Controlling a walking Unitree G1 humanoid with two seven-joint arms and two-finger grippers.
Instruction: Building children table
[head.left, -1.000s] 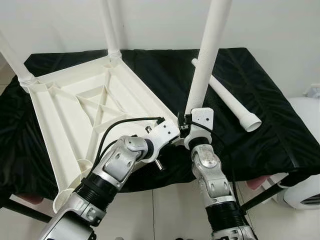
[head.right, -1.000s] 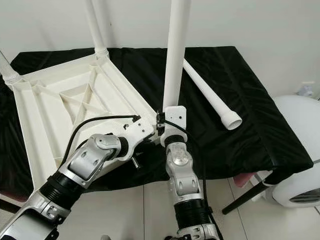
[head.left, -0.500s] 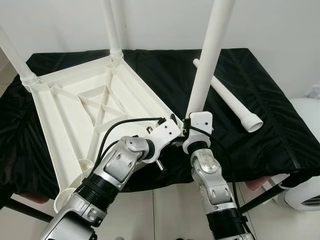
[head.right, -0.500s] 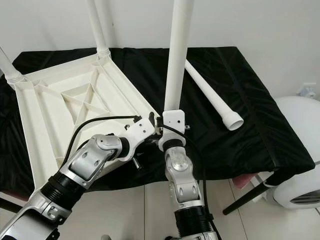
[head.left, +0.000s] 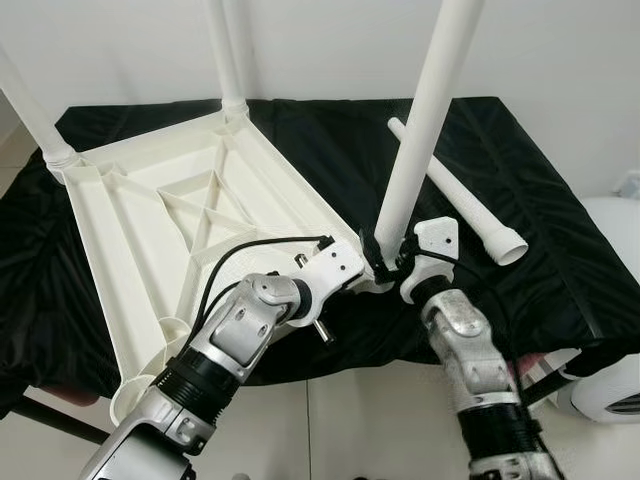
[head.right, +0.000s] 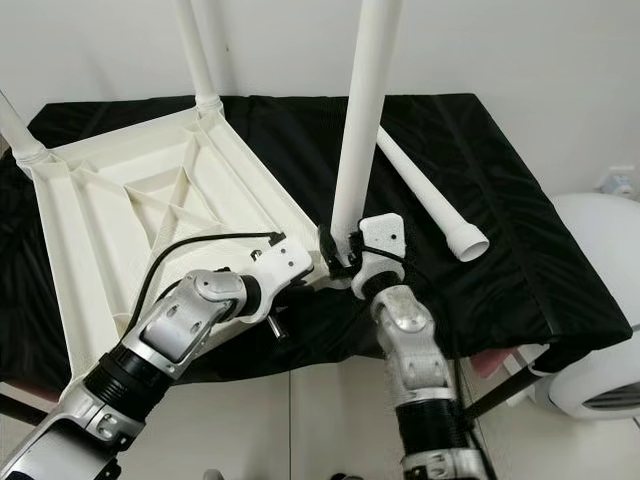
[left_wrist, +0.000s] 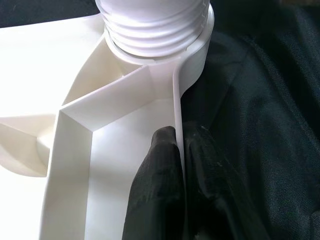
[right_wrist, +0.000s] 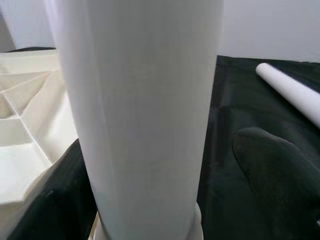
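Right now the white tabletop (head.left: 170, 230) lies upside down on the black-draped counter (head.left: 540, 230), ribbed underside facing up, with two legs already standing in its far corners. The left hand (left_wrist: 177, 165) pinches the thin rim wall of the tabletop, one black finger (left_wrist: 160, 180) inside the rim and the other outside against the cloth, clamped tight on the plastic. Just ahead of those fingers sits the corner socket, where the threaded end of the white leg (head.left: 425, 120) rests. The right hand (head.left: 385, 262) surrounds the bottom of that leg, close beside the left hand, its fingers (right_wrist: 275, 170) spread around the tube on both sides but not gripping it; the leg rises from this hand, leaning slightly toward the robot's right. Beyond the right hand, a spare white leg (head.left: 460, 195) lies flat on the cloth, apart from the tabletop, its flared end pointing to the counter's near right edge
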